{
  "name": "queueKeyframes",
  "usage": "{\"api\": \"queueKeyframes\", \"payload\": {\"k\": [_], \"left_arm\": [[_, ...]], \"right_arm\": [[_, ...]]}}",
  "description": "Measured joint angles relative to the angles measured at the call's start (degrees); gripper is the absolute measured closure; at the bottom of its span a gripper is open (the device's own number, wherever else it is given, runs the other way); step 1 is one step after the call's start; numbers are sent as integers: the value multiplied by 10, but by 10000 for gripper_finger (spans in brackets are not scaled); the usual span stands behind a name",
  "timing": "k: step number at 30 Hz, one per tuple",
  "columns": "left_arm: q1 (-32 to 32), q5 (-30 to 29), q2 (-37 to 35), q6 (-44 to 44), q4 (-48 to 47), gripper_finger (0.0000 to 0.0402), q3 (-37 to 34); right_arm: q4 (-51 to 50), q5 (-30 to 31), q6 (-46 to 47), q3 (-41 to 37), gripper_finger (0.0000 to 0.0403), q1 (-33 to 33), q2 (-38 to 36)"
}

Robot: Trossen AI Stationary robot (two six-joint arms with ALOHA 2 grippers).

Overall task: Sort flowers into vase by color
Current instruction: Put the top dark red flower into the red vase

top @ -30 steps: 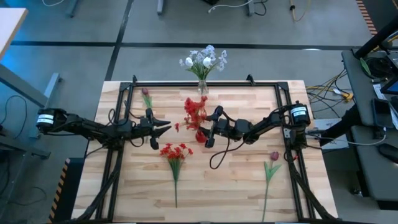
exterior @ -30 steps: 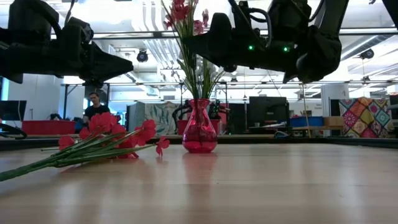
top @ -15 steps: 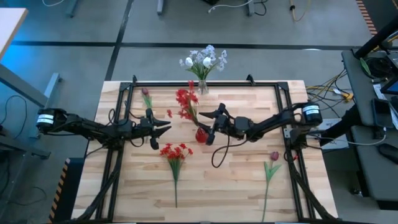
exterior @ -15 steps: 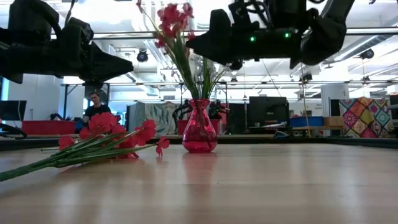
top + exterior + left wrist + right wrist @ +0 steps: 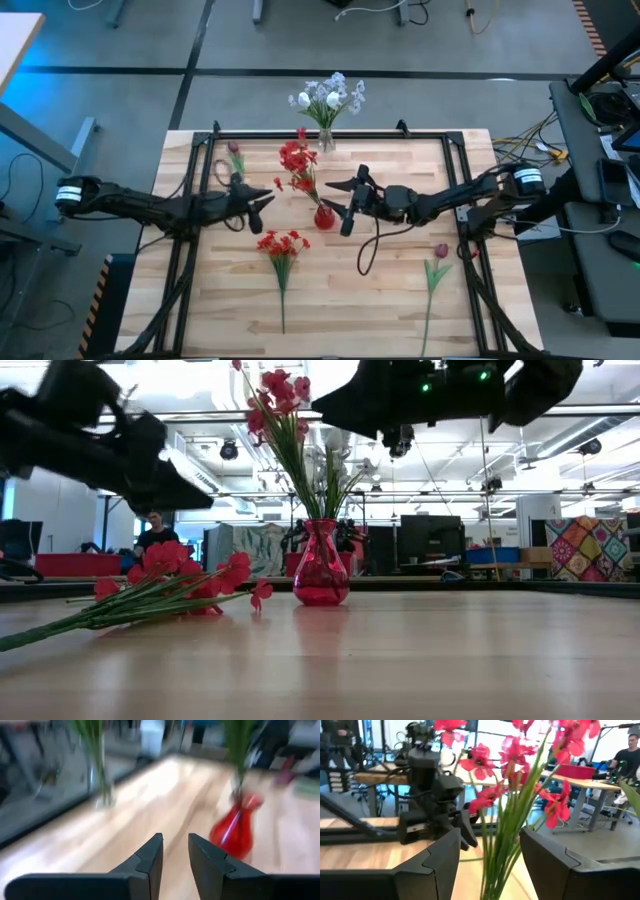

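Right tool (image 5: 347, 203) now clear of red flowers (image 5: 297, 165)

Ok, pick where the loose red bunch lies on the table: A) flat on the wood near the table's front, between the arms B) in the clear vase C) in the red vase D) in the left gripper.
A: the loose red bunch lies flat on the table, in front of the red vase.

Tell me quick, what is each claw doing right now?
Left gripper: open a little, holding nothing.
Right gripper: open, holding nothing; the red flowers stand in the red vase in front of it.
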Motion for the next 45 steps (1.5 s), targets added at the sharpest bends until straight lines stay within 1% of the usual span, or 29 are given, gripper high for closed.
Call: {"api": "queueKeyframes", "payload": {"k": [2, 6, 8, 10, 11, 13, 14, 16, 19, 21, 23, 27, 31, 34, 38, 41, 45], "left_arm": [[2, -18, -5, -33, -140, 324, 47], [13, -99, 2, -94, -401, 325, 147], [26, -105, 12, -138, -513, 328, 190], [39, -101, 22, -167, -579, 339, 220], [47, -101, 27, -172, -595, 348, 229], [68, -96, 36, -176, -597, 371, 236], [81, -89, 39, -176, -595, 385, 238], [113, -61, 45, -177, -587, 397, 239], [169, -22, 47, -174, -581, 391, 236], [209, -12, 48, -176, -571, 389, 235], [247, 14, 48, -174, -569, 385, 235], [315, 85, 49, -163, -571, 359, 235], [369, 145, 56, -150, -589, 310, 235], [404, 150, 79, -139, -639, 272, 247], [430, 157, 125, -115, -707, 238, 295], [437, 164, 169, -99, -725, 230, 345], [458, 191, 240, -84, -729, 230, 410]], "right_arm": [[-20, 0, -1, 0, 204, 6, -13], [-72, -3, -1, 0, 204, 18, -38], [-110, -23, 0, 0, 204, 20, -52], [-163, -50, 15, 0, 204, 21, -69], [-184, -63, 28, 0, 204, 21, -77], [-233, -78, 50, 0, 204, 22, -93], [-251, -79, 57, 0, 204, 24, -99], [-285, -78, 64, -1, 204, 28, -110], [-293, -81, 66, -9, 204, 39, -121], [-292, -81, 71, -13, 204, 48, -128], [-292, -81, 74, -18, 204, 58, -132], [-292, -81, 75, -20, 204, 77, -137], [-292, -81, 74, -21, 204, 88, -137], [-289, -80, 77, -21, 204, 91, -137], [-287, -76, 79, -21, 204, 91, -137], [-287, -76, 79, -21, 204, 91, -137], [-288, -76, 80, -21, 204, 91, -137]]}}
